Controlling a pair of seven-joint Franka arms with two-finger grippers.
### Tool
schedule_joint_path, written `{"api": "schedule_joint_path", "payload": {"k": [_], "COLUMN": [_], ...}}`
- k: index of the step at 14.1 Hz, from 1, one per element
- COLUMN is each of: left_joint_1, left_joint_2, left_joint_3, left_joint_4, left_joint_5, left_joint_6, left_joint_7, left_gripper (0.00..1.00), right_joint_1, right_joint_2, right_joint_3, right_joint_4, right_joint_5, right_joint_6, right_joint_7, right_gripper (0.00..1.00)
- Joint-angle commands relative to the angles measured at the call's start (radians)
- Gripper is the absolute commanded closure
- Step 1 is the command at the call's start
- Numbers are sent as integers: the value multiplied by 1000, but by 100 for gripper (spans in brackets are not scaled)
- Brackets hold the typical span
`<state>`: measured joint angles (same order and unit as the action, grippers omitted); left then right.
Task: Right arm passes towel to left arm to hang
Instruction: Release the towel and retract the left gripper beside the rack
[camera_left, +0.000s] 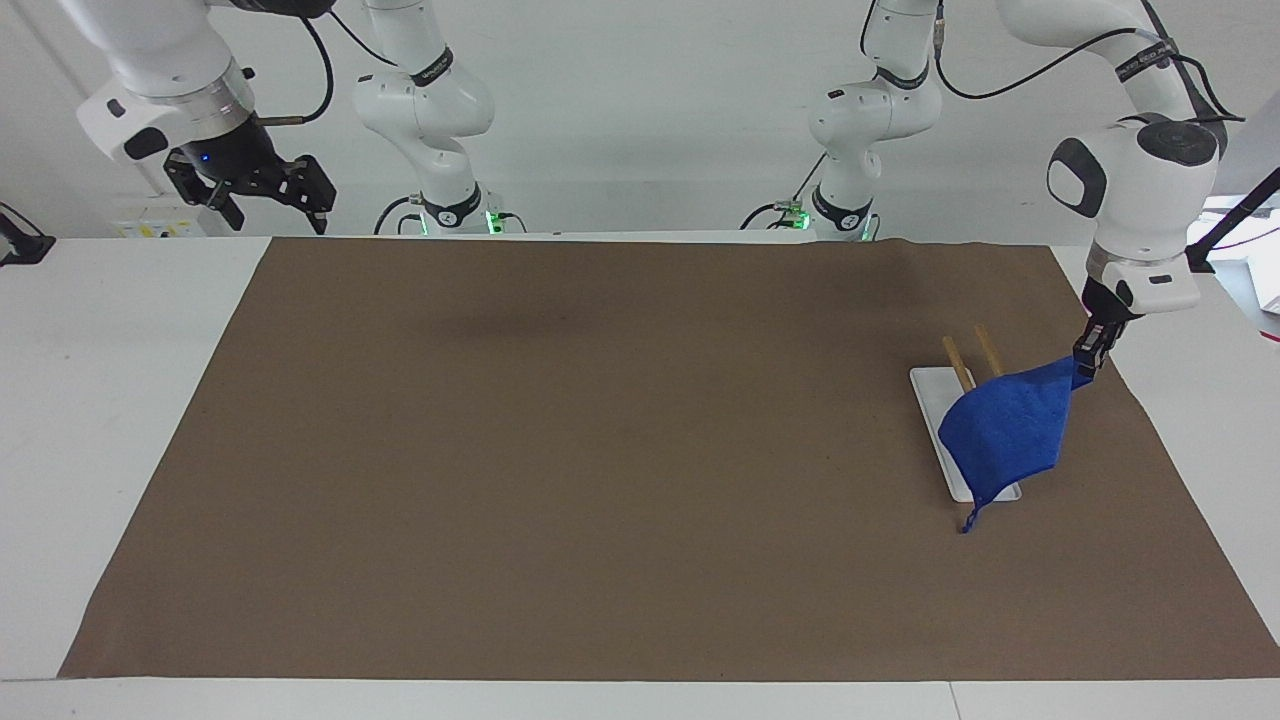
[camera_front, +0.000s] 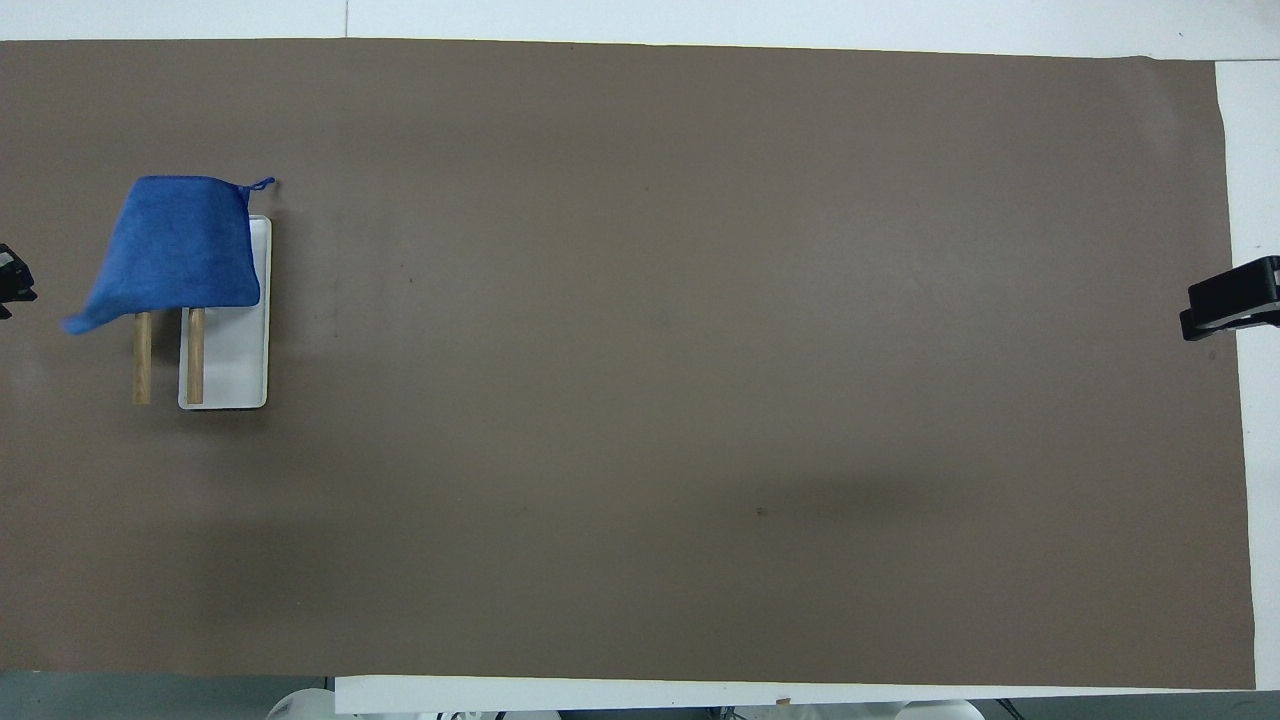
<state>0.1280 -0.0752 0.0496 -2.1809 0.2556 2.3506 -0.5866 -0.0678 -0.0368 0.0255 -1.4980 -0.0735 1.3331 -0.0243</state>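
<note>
The blue towel (camera_left: 1005, 430) is draped over the farther ends of two wooden rods (camera_left: 955, 362) on a white rack base (camera_left: 935, 425), toward the left arm's end of the table. My left gripper (camera_left: 1085, 362) is opening and letting go of the towel's upper corner beside the rods. The towel's loop (camera_left: 968, 520) hangs at its lowest corner. In the overhead view the towel (camera_front: 180, 245) covers the rod ends (camera_front: 195, 355). My right gripper (camera_left: 275, 212), with its blue light, is open and empty, raised over the right arm's end of the table, and waits.
A brown mat (camera_left: 600, 450) covers most of the white table (camera_left: 100, 400). The rack base (camera_front: 240, 360) stands on the mat. The right gripper's tip (camera_front: 1230, 300) shows over the mat's edge in the overhead view.
</note>
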Motion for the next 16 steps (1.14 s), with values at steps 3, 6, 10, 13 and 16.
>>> {"api": "schedule_joint_path", "payload": {"k": [3, 6, 10, 13, 16], "left_joint_1": [-8, -103, -223, -268, -258], "left_joint_2": [5, 2, -17, -17, 53], "left_joint_3": [-13, -14, -23, -25, -14], "left_joint_4": [19, 44, 203, 338, 611], "left_joint_5": [1, 1, -80, -151, -289], "left_joint_6": [-8, -119, -442, -650, -840], "left_joint_7": [4, 5, 36, 209, 356], "left_gripper": [0, 0, 0, 0, 0], "right_joint_1": [2, 8, 6, 6, 6], "right_joint_2": [-23, -23, -23, -23, -23], "right_joint_3": [-4, -3, -3, -3, -3], "right_joint_4": [-30, -30, -30, -30, -30], "right_joint_5": [-2, -2, -2, 0, -2], "right_joint_6": [5, 5, 5, 5, 5], "right_joint_7": [-17, -17, -17, -17, -16], "right_gripper": [0, 0, 0, 0, 0]}}
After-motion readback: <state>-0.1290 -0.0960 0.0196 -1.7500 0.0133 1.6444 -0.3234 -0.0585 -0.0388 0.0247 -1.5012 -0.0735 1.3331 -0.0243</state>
